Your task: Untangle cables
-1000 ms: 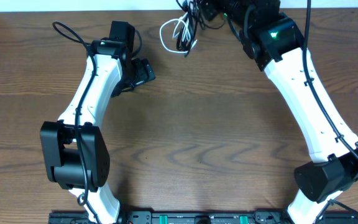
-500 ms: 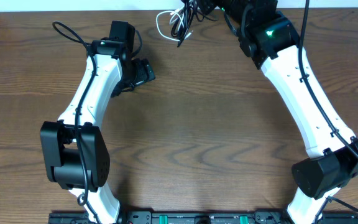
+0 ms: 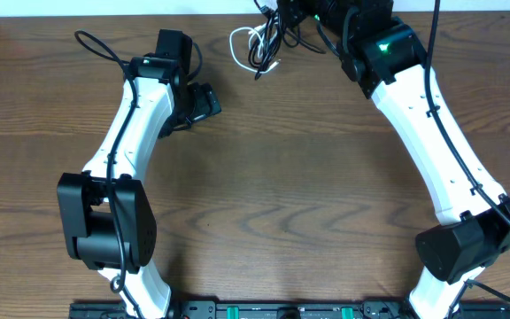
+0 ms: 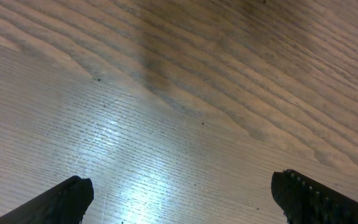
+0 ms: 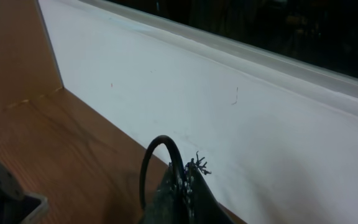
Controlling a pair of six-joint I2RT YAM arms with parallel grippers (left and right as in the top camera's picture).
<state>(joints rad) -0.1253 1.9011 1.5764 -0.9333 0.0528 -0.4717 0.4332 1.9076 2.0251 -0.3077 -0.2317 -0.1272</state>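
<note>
Tangled cables [image 3: 259, 40] held up at the table's [image 3: 282, 177] far edge.
Right claw [image 3: 289, 16] clamped together on the black-and-white bundle beside the white wall [image 5: 166, 93]; left claw [image 3: 204, 102] spread wide over bare wood.

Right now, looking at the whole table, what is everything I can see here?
cables: one tangled bunch, black and white strands, too tangled to count; far edge of the table, pinched in the right gripper
table: one, brown wood; under everything
wall: one, white; along the table's far edge
rail: one, black with green marks; near edge
arms: two, white with black joints; left arm, right arm
left gripper: one, black, open and holding nothing; over the wood
right gripper: one, black, shut on the cables; by the far wall
</note>
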